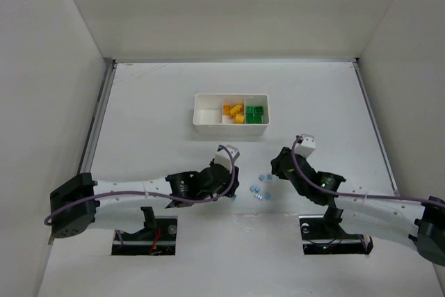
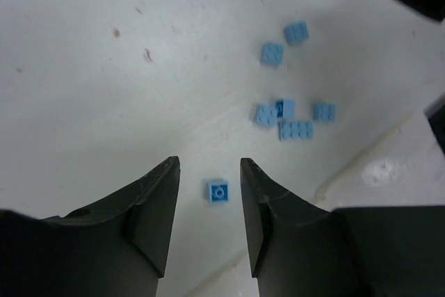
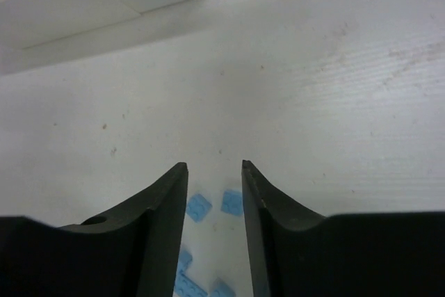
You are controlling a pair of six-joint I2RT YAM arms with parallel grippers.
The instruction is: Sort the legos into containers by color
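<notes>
Toward 12 o'clock on the surface sits the white tray. Its middle compartment holds yellow-orange legos and its 3 o'clock compartment holds green legos. Its 9 o'clock compartment lies bare, presumably kept for blue. Two colours look sorted, with blue yet to go.

The light blue legos lie loose on the surface at 6 o'clock from the tray, well apart from it and between the two arms. The left jaws are released, parted above one stray blue brick. It lies flat below the tips and touches neither. The narrow gap suits so small a piece, and a pinch looks like the step in hand. The other blue pieces lie at 1 o'clock from it in the left wrist view.

The right jaws are likewise released and grasp nothing. They hover low over two blue bricks at the cluster's edge, likely lining up their own pick.
</notes>
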